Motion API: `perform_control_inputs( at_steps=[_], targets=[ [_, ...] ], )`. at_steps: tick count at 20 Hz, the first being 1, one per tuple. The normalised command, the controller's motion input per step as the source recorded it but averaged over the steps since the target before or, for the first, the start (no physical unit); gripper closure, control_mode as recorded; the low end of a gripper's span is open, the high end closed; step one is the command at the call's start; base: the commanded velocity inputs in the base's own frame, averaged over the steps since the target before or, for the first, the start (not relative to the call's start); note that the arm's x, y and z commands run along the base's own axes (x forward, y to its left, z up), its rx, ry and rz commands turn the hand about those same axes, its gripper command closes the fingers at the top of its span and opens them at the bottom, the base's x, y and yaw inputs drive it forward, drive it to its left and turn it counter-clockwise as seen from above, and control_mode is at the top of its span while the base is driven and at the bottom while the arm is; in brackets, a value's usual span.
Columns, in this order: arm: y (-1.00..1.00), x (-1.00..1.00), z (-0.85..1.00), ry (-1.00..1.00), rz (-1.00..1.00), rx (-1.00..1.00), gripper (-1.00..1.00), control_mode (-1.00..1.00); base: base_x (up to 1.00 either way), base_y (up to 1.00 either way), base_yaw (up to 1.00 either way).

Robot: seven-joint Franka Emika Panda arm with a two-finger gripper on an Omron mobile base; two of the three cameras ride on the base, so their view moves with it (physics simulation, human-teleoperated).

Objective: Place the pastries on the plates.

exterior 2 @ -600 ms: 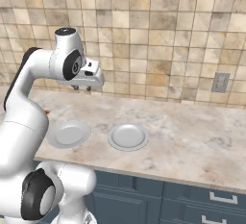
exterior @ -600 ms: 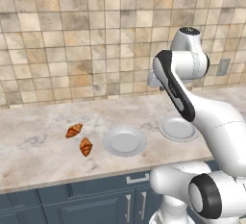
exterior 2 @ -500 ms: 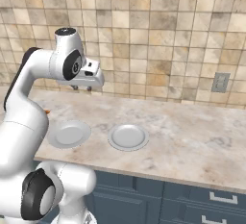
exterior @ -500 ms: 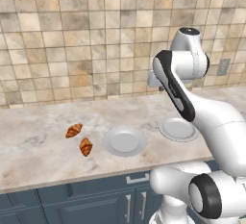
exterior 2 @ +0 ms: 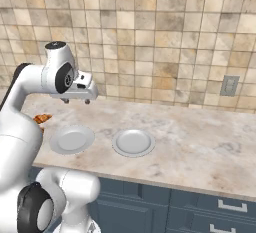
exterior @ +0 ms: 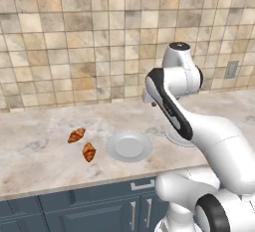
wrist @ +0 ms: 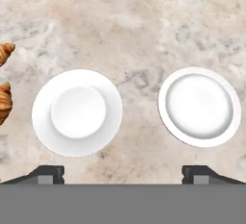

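Two golden-brown pastries lie side by side on the marble counter, one behind the other; both sit at the left edge of the hand view. Right of them are two pale plates, both bare: the left one and the right one, which my arm partly hides in the left base view. My gripper hangs high above the plates, pointing down, open, with nothing between its fingertips.
The marble counter runs along a tiled wall with an outlet at the right. Dark blue cabinet fronts sit below the counter's front edge.
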Motion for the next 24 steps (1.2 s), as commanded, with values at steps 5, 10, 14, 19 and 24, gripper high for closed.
perform_control_inputs(
  at_steps=[5,10,14,19,24],
  targets=[
    [0.86,-0.01,-0.37,0.15,0.00,0.00,-1.00,-1.00,0.00,0.00,0.00],
    [0.84,0.24,-0.23,0.07,0.01,0.00,-1.00,-1.00,0.00,0.00,0.00],
    [0.64,0.53,-0.24,0.05,-0.10,0.00,-1.00,-1.00,0.00,0.00,0.00],
    [0.09,0.16,-0.18,-0.01,-0.35,0.00,-1.00,-1.00,0.00,0.00,0.00],
    [-0.02,0.00,-0.28,-0.01,-0.22,0.08,-1.00,-1.00,0.00,0.00,0.00]
  ],
)
